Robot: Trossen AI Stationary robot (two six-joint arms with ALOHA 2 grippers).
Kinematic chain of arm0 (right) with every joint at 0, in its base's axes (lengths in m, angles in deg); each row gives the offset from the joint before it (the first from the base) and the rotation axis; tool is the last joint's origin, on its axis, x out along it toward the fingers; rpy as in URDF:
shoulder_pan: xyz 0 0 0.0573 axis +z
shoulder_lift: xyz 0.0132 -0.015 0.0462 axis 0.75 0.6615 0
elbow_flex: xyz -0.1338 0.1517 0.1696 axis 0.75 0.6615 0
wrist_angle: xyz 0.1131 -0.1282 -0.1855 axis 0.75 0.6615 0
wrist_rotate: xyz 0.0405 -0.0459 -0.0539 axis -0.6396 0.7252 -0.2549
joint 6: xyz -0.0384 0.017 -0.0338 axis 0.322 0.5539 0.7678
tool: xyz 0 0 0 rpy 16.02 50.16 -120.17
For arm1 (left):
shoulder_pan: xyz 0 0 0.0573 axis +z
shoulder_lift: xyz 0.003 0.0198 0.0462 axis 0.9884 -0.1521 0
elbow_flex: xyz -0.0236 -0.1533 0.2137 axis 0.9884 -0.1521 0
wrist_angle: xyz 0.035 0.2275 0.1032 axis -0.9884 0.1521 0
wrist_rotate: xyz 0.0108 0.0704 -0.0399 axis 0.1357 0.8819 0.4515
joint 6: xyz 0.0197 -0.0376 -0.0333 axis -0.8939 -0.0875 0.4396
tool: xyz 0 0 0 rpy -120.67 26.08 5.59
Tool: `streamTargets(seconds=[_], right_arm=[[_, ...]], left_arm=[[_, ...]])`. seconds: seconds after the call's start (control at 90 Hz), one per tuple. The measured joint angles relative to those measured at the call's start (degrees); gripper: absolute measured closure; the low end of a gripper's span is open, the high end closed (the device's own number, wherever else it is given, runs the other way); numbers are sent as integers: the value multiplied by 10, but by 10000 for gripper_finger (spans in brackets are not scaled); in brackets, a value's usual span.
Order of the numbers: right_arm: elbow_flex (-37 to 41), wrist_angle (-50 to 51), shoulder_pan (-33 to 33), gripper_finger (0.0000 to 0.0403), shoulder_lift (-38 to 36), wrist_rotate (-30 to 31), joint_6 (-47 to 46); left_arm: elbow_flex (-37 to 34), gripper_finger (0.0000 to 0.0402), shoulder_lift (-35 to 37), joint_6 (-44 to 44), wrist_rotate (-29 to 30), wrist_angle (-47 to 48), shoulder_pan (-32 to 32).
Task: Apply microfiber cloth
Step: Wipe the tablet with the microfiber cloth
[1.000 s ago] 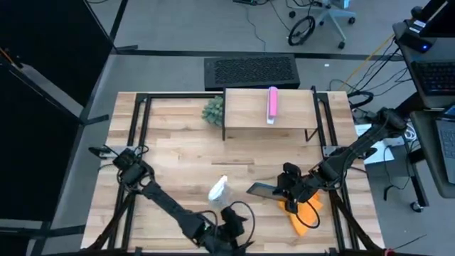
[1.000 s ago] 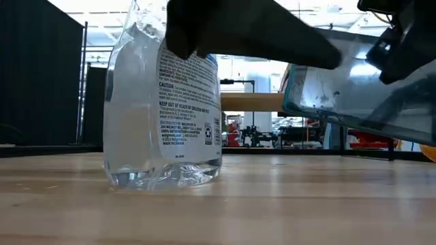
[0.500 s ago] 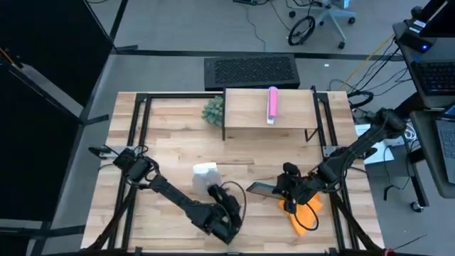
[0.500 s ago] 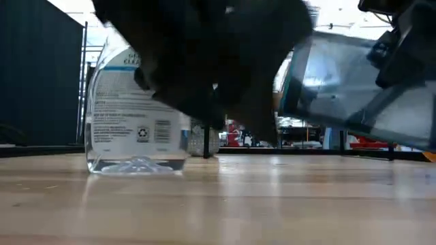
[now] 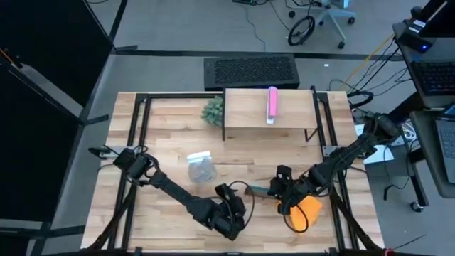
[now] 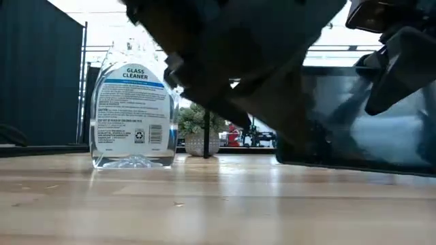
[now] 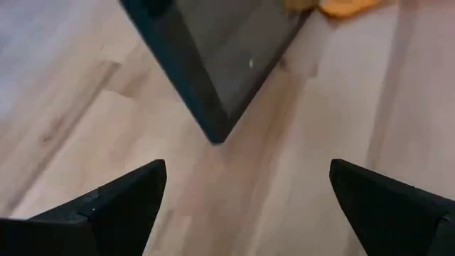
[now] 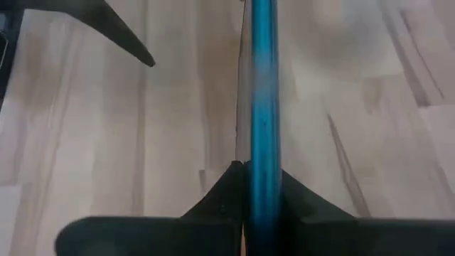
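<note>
I see my right gripper [image 5: 279, 190] clamped on the tablet [image 8: 262, 107] edge near the table's [image 5: 170, 128] front-right, microfiber cloth [image 5: 307, 211] just beside it, while my left gripper [image 7: 245, 206] hovers spread wide, holding nothing.

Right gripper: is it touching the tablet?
Touching. The right wrist view shows the right gripper with its fingers closed on the tablet, seen edge-on as a blue strip clamped between them.

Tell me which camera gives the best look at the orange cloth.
The high view. It shows the orange cloth lying on the table under the right gripper, which is shut on the tablet. The left wrist view catches only an orange sliver beyond the tablet. The low and right wrist views show no cloth.
</note>
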Motion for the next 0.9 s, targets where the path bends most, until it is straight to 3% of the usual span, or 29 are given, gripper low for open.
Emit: streamTargets(seconds=[0.267,0.567,0.9], right_arm=[[2,0,3,394,-3,6,-21],[2,-6,30,394,-3,22,-43],[4,-39,86,394,1,42,-94]], left_arm=[[-4,20,49,-20,10,-4,3],[-8,20,55,10,4,-24,-30],[-104,20,55,4,-41,-254,-54]])
